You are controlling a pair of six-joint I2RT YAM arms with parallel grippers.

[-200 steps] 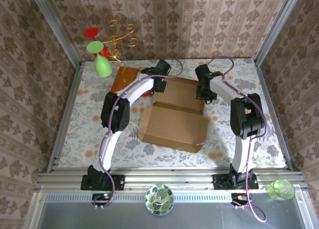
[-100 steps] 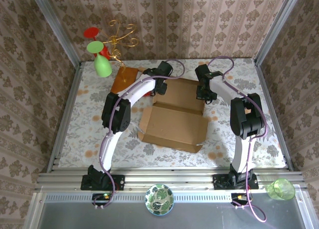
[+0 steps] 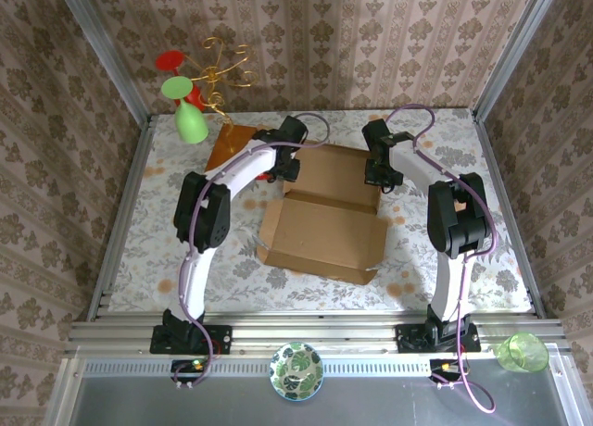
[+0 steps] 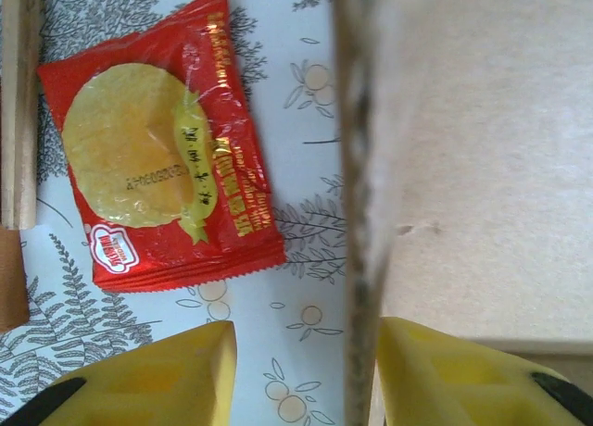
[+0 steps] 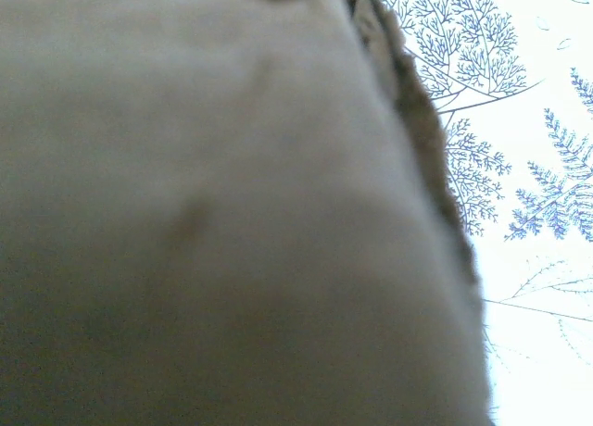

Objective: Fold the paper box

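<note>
Straddling the paper box (image 4: 482, 167) edge, left tool (image 4: 306, 352) with fingers apart, red snack packet (image 4: 162, 176) ahead-left of it, right tool (image 3: 378, 176) clamped on the box's far edge

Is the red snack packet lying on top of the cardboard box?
No, the red snack packet lies on the tablecloth beside the cardboard box.

We saw the paper box (image 3: 320, 227) lying open on the table (image 3: 482, 259), with the left gripper (image 3: 285, 169) and right gripper (image 3: 378, 178) at its far corners.
</note>
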